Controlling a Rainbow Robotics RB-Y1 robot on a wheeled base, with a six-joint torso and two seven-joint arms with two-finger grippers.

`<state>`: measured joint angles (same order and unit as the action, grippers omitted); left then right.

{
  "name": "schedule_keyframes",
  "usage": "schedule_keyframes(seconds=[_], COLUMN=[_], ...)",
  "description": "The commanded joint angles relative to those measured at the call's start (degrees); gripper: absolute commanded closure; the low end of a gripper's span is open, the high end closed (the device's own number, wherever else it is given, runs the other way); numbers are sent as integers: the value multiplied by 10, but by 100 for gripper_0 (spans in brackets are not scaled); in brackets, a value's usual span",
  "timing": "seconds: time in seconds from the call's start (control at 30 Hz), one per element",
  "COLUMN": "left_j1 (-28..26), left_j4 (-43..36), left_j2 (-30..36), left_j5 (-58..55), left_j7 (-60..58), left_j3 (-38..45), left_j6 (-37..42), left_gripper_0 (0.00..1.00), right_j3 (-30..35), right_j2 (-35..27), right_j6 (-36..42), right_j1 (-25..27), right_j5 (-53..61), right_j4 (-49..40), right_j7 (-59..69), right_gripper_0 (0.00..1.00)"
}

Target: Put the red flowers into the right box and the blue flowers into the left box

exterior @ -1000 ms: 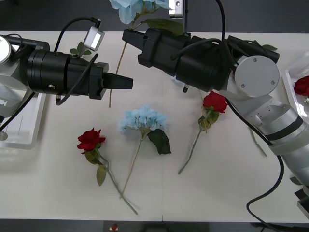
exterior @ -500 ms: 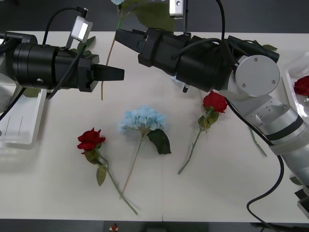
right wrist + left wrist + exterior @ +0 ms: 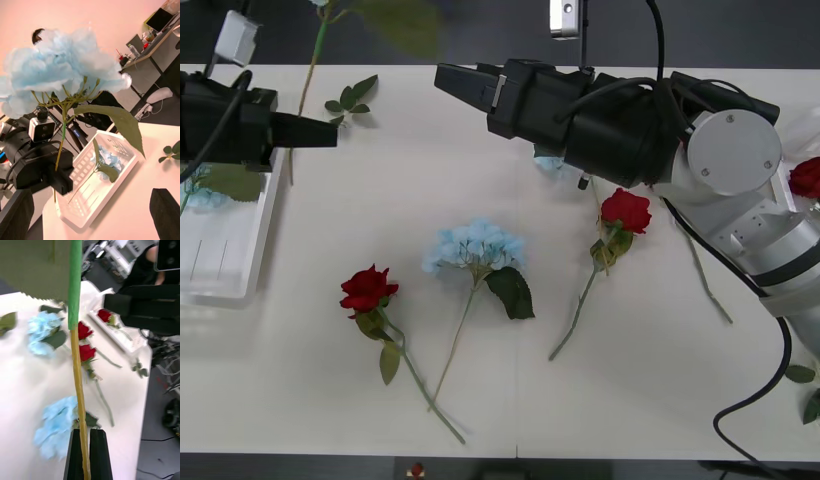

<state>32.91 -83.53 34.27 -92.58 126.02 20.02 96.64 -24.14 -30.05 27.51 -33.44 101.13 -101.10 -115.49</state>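
My left gripper [image 3: 315, 131] is shut on the stem [image 3: 77, 352] of a blue flower [image 3: 63, 71] and holds it upright beside the far end of the left box [image 3: 225, 285]. Another blue flower [image 3: 108, 157] lies in that box. My right gripper [image 3: 455, 80] hangs open over the table's far middle with nothing in it. On the table lie a blue flower [image 3: 475, 247], a red flower [image 3: 368, 288] and another red flower [image 3: 625, 210]. One more blue flower [image 3: 555, 165] peeks out under the right arm. The right box [image 3: 783, 170] holds a red flower [image 3: 807, 177].
A loose green leaf sprig [image 3: 350, 97] lies near the far edge of the table, and more leaves [image 3: 800, 375] sit at the right edge. The stem [image 3: 705, 280] of another red flower, its bloom hidden under the right arm, lies to the right of the red flower.
My left gripper has carried the blue flower leftward from the table's middle to the left box. The right arm has shifted slightly to the right.
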Motion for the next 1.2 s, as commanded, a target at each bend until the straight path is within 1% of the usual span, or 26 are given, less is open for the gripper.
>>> schedule_keyframes(seconds=[0.03,0.17,0.2,0.37,0.5,0.63,0.73,0.83,1.0,1.1,1.2], left_j1=[16,16,16,5,-1,-7,-10,-14,-25,-29,-29], left_j4=[-3,-3,-3,-3,-3,-3,-3,-2,1,21,65], left_j2=[41,71,77,114,138,156,159,159,159,159,161], left_j5=[59,129,137,227,308,404,460,520,575,594,598], left_j7=[-17,-10,-10,-1,5,7,6,0,-16,-48,-68], left_j3=[49,94,98,127,136,137,137,137,136,122,99], left_j6=[40,67,67,64,51,29,13,0,-8,-13,-34], left_gripper_0=[100,100,100,100,100,100,100,100,100,100,100], right_j3=[2,3,2,2,2,2,2,2,2,2,-9], right_j2=[-40,-89,-97,-174,-240,-314,-347,-372,-391,-393,-394], right_j6=[0,-1,-1,17,68,141,192,255,323,374,419], right_j1=[-27,-27,-27,-24,-24,-24,-24,-25,-25,-25,-24], right_j5=[28,60,65,77,76,74,70,26,-71,-139,-204], right_j4=[-16,-27,-28,-36,-25,-4,19,42,41,37,36], right_j7=[-33,-40,-41,-44,-38,-30,-22,18,120,177,239], right_gripper_0=[10,8,9,8,8,8,8,8,8,8,8])
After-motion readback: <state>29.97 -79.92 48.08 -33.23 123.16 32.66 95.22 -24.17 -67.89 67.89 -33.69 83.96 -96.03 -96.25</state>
